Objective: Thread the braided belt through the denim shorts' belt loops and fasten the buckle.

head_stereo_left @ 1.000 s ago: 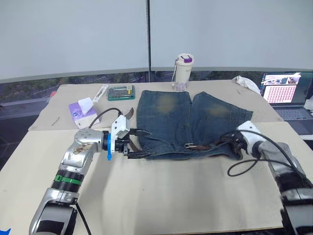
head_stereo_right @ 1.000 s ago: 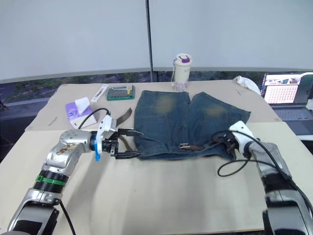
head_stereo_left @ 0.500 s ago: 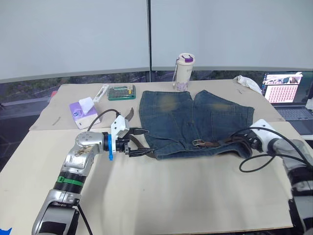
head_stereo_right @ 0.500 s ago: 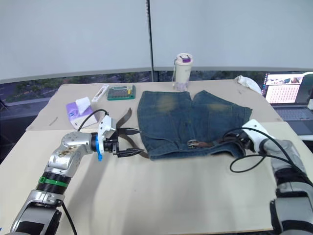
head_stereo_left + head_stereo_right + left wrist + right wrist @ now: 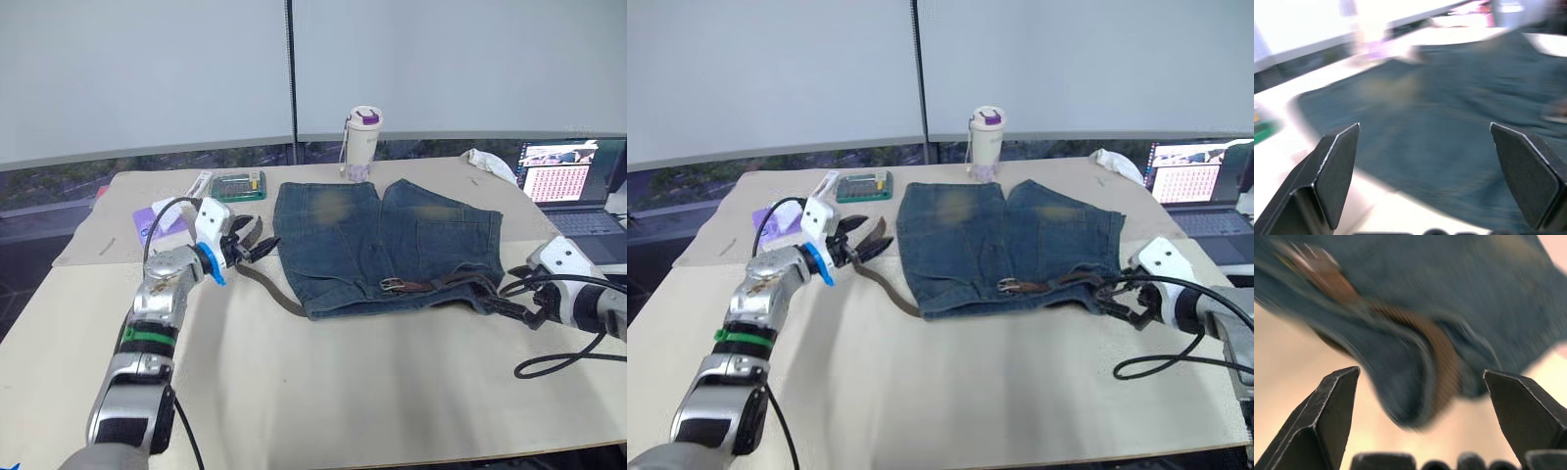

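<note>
You get even, bright overhead light; soft shadows on table [image 5: 392,392]. Both wrist views motion-blurred; denim shorts [image 5: 1449,147] smeared. Laptop screen [image 5: 554,181] glows.

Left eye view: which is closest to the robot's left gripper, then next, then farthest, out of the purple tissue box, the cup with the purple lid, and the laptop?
From the left gripper:
1. Purple tissue box, just beside it, on the robot's left.
2. Cup with the purple lid, at the table's far edge, behind the denim shorts.
3. Laptop, far off on the right side.
</note>
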Robot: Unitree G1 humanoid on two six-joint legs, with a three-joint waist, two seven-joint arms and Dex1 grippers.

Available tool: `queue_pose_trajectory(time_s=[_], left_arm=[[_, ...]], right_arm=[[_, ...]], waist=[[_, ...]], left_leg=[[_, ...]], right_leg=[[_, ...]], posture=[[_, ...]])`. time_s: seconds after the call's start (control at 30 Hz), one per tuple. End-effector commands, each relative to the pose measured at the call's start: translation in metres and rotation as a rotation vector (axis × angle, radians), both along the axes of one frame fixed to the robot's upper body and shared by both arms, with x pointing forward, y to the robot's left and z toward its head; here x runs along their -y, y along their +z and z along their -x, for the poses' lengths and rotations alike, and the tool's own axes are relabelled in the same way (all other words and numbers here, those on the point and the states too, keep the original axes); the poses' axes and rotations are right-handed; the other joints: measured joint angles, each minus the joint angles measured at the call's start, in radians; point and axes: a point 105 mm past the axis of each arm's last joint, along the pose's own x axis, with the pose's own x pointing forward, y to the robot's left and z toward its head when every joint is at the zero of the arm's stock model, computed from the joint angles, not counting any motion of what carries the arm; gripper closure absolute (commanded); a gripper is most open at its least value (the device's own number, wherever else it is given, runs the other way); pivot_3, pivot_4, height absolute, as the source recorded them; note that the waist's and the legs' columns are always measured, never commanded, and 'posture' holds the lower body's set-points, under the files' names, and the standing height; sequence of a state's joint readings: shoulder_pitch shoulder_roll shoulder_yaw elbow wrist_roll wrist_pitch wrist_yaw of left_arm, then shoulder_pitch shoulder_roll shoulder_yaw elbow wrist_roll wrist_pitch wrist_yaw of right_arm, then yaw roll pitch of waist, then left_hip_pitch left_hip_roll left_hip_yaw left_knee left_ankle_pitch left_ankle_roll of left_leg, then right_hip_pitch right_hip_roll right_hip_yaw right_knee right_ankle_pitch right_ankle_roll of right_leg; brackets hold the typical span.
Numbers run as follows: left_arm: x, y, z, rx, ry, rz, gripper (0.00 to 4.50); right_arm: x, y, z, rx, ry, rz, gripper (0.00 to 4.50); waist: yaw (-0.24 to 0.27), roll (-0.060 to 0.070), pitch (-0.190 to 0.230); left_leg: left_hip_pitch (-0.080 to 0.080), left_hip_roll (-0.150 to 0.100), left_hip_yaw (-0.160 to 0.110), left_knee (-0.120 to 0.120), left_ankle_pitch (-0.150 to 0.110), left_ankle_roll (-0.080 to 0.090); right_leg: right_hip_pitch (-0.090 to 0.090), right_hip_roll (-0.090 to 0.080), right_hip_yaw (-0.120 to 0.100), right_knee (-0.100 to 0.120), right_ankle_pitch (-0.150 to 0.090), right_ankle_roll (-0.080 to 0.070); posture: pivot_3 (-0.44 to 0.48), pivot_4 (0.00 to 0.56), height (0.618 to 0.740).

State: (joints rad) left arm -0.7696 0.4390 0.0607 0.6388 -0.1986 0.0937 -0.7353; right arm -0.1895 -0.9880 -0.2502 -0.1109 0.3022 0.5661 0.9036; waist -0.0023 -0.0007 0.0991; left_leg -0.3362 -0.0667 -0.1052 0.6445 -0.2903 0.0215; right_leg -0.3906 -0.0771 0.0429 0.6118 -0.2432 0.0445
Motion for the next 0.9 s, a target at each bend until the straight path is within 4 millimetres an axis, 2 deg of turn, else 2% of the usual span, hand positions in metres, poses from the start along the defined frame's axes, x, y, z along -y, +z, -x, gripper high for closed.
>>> queue_pose_trajectory(time_s=[0.03,0.13,0.23,0.3,0.47,0.67,0.83,0.87,0.9], left_arm=[[-0.009,0.006,-0.026,0.001,0.179,-0.031,0.00],[-0.001,-0.004,-0.039,-0.055,0.242,-0.110,0.00],[0.004,-0.011,-0.047,-0.097,0.310,-0.152,0.00],[0.007,-0.015,-0.050,-0.125,0.343,-0.161,0.00],[0.008,-0.027,-0.050,-0.177,0.363,-0.252,0.00],[0.002,-0.042,-0.047,-0.278,0.413,-0.262,0.00],[-0.004,-0.050,-0.044,-0.345,0.453,-0.213,1.54],[-0.004,-0.051,-0.044,-0.351,0.453,-0.205,1.67],[-0.004,-0.051,-0.044,-0.355,0.453,-0.200,2.21]], right_arm=[[-0.051,0.032,0.009,0.082,0.130,-0.121,0.03],[-0.087,0.045,0.016,0.121,0.239,-0.237,0.03],[-0.113,0.057,0.024,0.171,0.340,-0.371,0.03],[-0.124,0.063,0.027,0.205,0.378,-0.434,0.03],[-0.137,0.057,0.032,0.216,0.399,-0.462,0.03],[-0.138,0.057,0.030,0.241,0.393,-0.453,0.03],[-0.134,0.056,0.028,0.254,0.378,-0.439,0.00],[-0.133,0.056,0.028,0.255,0.375,-0.436,0.00],[-0.132,0.056,0.028,0.256,0.373,-0.435,0.00]], waist=[[0.006,-0.003,0.001],[0.015,-0.005,0.002],[0.024,-0.007,0.002],[0.025,-0.009,0.003],[0.021,-0.009,0.003],[0.014,-0.009,0.003],[0.015,-0.010,0.003],[0.015,-0.010,0.003],[0.015,-0.010,0.003]], left_leg=[[0.000,0.000,0.000,0.000,0.000,0.000],[0.000,-0.002,-0.001,0.000,0.000,0.000],[-0.001,-0.004,-0.002,0.000,0.000,0.000],[-0.001,-0.005,-0.002,0.000,0.000,0.000],[-0.002,-0.005,-0.002,0.000,0.000,0.000],[-0.001,-0.005,-0.002,-0.001,0.001,-0.001],[-0.001,-0.005,-0.002,-0.001,0.001,-0.001],[-0.001,-0.005,-0.002,-0.001,0.001,-0.001],[-0.001,-0.005,-0.002,-0.001,0.001,-0.001]], right_leg=[[0.000,0.000,0.000,0.000,0.000,0.000],[0.000,-0.001,-0.001,0.000,0.000,0.000],[0.000,-0.002,-0.002,0.001,0.001,0.002],[-0.001,-0.002,-0.002,0.001,0.001,0.002],[-0.003,-0.002,-0.001,0.003,0.001,0.002],[-0.004,-0.001,-0.001,0.006,0.001,0.002],[-0.004,-0.001,-0.001,0.007,0.001,0.002],[-0.004,-0.001,-0.001,0.007,0.001,0.002],[-0.004,-0.001,-0.001,0.007,0.001,0.002]], posture=[[0.000,0.150,0.740],[0.000,0.150,0.740],[0.000,0.150,0.740],[0.000,0.150,0.740],[0.000,0.150,0.740],[0.000,0.150,0.740],[0.000,0.150,0.740],[0.000,0.150,0.740],[0.000,0.150,0.740]])
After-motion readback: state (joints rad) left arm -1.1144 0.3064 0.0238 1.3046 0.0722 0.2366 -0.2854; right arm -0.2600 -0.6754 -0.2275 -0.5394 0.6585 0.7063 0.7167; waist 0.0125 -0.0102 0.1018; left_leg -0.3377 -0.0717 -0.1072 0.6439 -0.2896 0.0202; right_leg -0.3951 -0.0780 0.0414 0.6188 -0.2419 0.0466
